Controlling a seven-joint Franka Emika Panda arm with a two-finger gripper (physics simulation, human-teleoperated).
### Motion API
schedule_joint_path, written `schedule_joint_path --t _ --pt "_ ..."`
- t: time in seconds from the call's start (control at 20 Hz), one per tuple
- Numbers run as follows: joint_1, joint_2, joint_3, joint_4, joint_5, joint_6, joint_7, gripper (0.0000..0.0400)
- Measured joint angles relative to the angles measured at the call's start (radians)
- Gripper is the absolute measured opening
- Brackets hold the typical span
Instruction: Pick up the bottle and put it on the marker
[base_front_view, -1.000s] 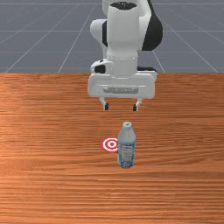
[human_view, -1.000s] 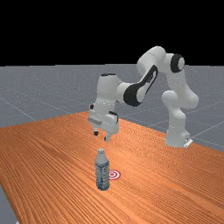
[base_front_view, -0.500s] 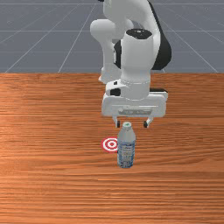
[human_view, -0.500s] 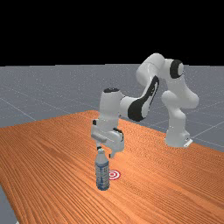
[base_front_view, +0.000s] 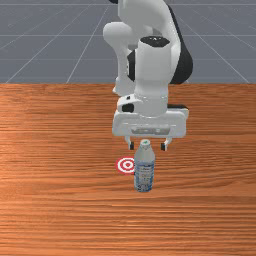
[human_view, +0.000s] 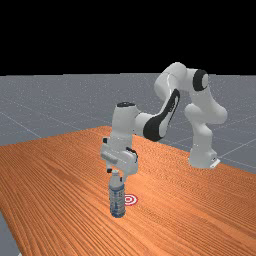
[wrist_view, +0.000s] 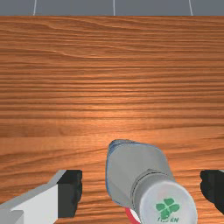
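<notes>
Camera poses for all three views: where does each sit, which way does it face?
Front view: across the table, facing the arm and angled down at the bottle; arm and open claw show.
Far view: farther off, looking down across the table; whole arm shows, base to claw.
Wrist view: on the arm's end, looking down past the fingers onto the bottle's cap.
Shared: front and far both show arm, bottle and marker.
</notes>
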Motion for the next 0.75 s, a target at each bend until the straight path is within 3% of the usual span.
schedule_joint_path --t 0.05,0.1,0.3,0.5,0.75 --pt "0.001 0.007 -0.001 0.007 0.0 0.016 0.003 0.0244" --pt "0.0 0.011 -0.002 0.011 0.0 0.03 0.006 0.0198" --pt "-0.006 -0.03 -0.002 -0.029 0.008 0.016 0.006 0.0194" --pt "-0.013 -0.203 -0.004 -0.266 0.016 0.02 0.004 0.0194" --pt "-0.019 -0.224 -0.011 -0.335 0.013 0.029 0.004 0.0193"
